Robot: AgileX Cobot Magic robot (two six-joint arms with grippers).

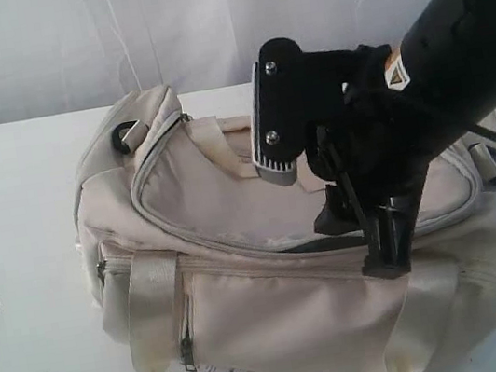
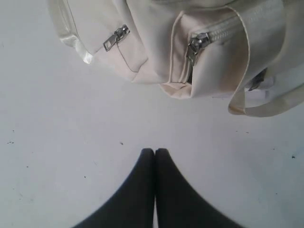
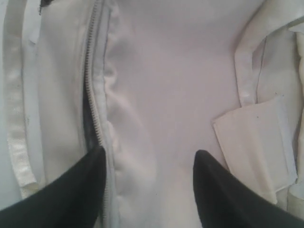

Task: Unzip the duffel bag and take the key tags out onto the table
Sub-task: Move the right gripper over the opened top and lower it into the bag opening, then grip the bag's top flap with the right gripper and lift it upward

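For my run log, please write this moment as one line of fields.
left hand: shut, over table | right hand: open, over duffel bag | zipper: gap showing | key tags: not seen

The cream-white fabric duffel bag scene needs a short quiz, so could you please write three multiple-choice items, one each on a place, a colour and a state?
1. Where is the black right gripper?
A) over the top panel of the cream-white fabric duffel bag
B) under the bag
C) far off to the bag's left

2. What colour are the small metal zipper pulls?
A) red
B) silver-grey
C) blue

3. How is the black left gripper?
A) shut and empty
B) wide open
C) shut on a strap

Answers:
1 A, its fingers frame the bag's fabric beside the main zipper.
2 B, both pulls gleam silver-grey in the left wrist view.
3 A, its fingers meet over the plain white table.
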